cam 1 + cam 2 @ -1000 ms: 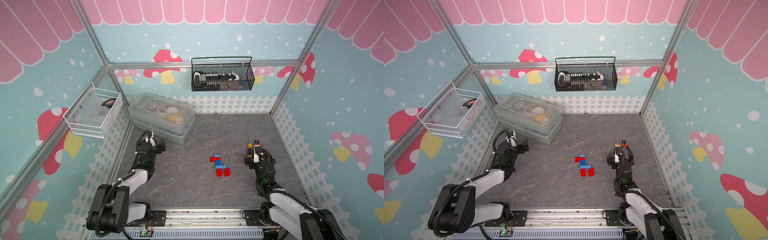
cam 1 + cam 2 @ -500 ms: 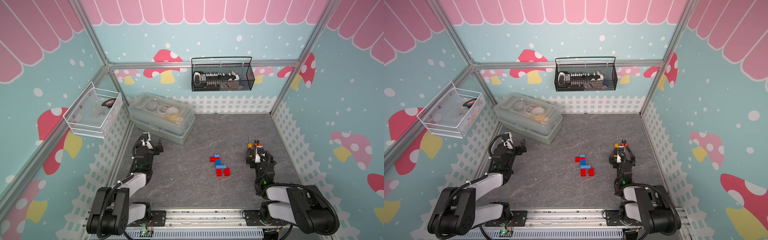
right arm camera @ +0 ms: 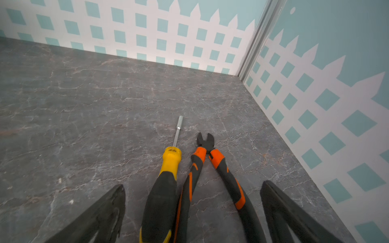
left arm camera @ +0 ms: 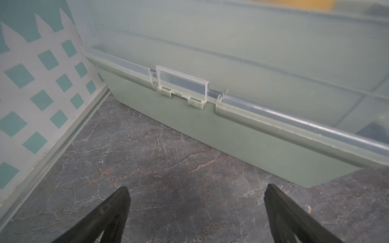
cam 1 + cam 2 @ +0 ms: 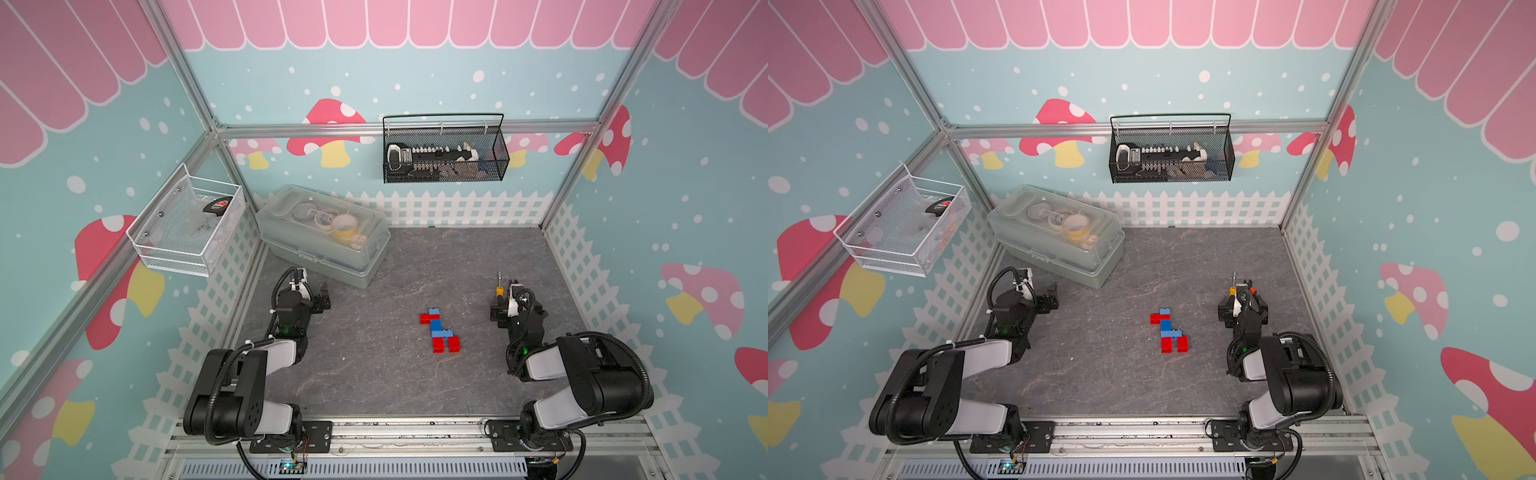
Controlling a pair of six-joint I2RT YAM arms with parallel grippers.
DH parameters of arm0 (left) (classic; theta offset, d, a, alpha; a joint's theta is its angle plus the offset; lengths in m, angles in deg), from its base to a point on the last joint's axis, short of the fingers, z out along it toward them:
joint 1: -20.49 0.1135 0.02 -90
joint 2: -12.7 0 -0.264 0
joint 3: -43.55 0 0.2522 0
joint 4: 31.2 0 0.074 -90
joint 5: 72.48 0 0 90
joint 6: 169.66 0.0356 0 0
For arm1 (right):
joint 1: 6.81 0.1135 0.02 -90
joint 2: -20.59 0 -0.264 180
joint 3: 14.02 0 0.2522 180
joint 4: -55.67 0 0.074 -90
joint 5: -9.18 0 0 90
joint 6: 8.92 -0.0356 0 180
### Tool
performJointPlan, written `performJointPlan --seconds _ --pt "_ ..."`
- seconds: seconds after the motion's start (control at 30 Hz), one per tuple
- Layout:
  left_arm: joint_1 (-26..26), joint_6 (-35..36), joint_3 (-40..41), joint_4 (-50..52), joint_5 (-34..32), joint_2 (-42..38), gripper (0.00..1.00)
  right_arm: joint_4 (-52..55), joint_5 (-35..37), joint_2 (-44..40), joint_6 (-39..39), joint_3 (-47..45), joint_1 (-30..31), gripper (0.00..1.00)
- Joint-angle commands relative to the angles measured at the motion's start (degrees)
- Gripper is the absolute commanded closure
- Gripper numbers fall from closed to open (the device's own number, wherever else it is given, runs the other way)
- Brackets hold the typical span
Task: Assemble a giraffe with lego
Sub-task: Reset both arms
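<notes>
Desk state: giraffe [image 5: 439, 331] lies flat mid-desk [image 5: 374, 382], bricks joined, red legs toward the robot and head end toward the back wall. There is open grey surface on every side of it, and both arms are well apart from it. Left pincer [image 4: 196, 188] is released and empty, low over the desk near the left fence wall, facing the latch side of the lidded storage box [image 4: 252, 136] that fills the back-left corner. Right pincer [image 3: 193, 185] is released and grasps nothing, its jaws spread either side of the handles of a yellow nut driver [image 3: 171, 157] and orange cutters [image 3: 217, 157], which lie side by side near the right wall.
</notes>
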State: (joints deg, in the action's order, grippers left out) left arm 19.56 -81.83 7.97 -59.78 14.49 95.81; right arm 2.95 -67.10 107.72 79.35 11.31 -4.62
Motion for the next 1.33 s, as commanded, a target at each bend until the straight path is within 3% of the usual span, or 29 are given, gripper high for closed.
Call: performJointPlan --seconds 0.0,0.07,0.33,1.3 --pt "0.1 0.3 -0.9 -6.2 -1.0 3.5 0.01 5.2 -2.3 -0.2 -2.9 4.3 -2.2 0.01" --pt "0.1 0.1 -1.3 -6.6 -1.5 4.8 0.01 10.2 -3.1 -0.8 -4.0 6.3 -3.2 0.01" --pt "0.2 -0.4 -2.0 -4.8 -2.5 4.5 0.01 13.1 -6.4 0.0 -2.5 8.5 -3.4 0.01" --pt "-0.4 -0.1 -1.4 -6.2 -3.7 4.6 0.01 15.0 -10.3 0.1 -0.7 9.5 -3.2 0.01"
